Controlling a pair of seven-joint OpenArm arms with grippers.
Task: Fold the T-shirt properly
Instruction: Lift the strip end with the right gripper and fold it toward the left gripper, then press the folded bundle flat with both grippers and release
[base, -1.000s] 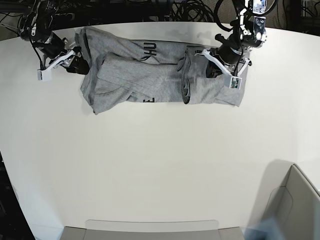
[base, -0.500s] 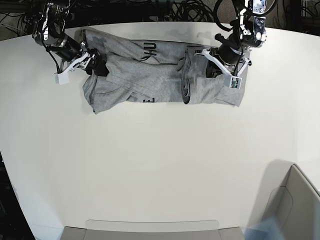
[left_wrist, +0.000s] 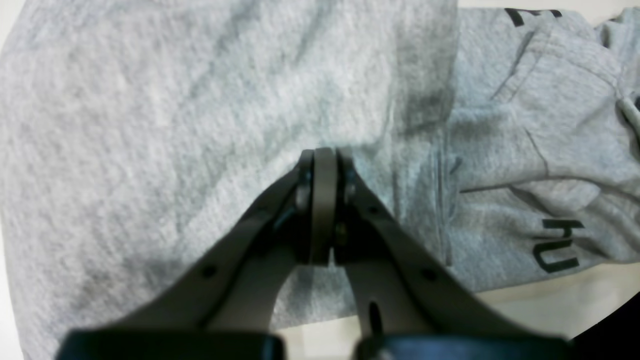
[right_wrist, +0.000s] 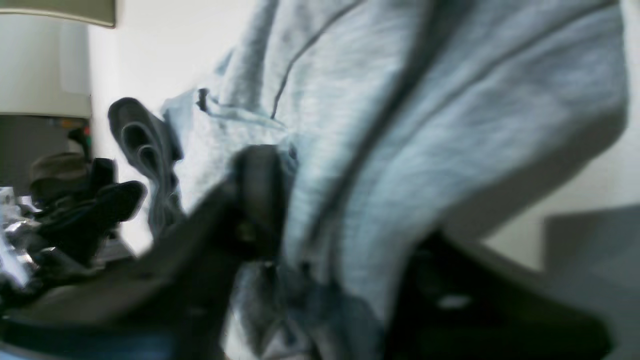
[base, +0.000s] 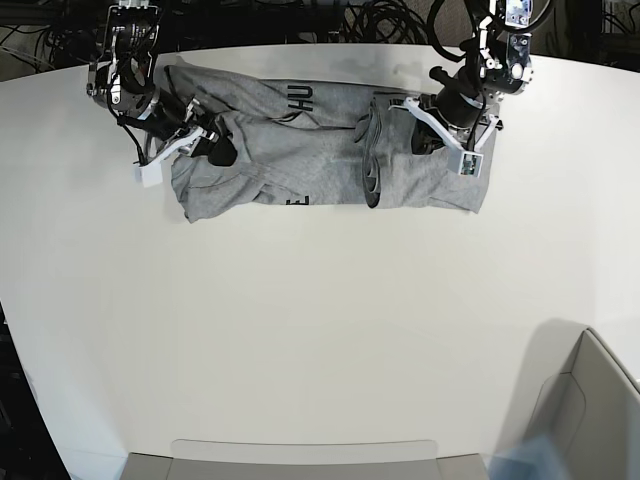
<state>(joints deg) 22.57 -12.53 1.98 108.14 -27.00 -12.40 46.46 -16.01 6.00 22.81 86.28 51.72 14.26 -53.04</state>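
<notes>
My right gripper (base: 190, 146) has moved inward and is closing on the edge of the T-shirt (base: 300, 150), while the left gripper (left_wrist: 324, 165) hovers closed above the cloth.

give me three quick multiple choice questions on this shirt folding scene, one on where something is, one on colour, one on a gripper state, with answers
1. Where does the T-shirt lie on the white table in the base view?
A. along the far edge
B. in the middle
C. at the near edge

2. What colour is the lettering on the T-shirt?
A. red
B. black
C. white

3. How does the left gripper stand?
A. wide open above bare table
B. shut, tips above the grey cloth
C. out of view

Answers:
1. A, the base view shows the shirt stretched across the top of the picture, between both arms.
2. B, the left wrist view shows dark block letters on the grey cloth.
3. B, in the left wrist view its fingers meet with no gap and the tips hover above the shirt.
</notes>
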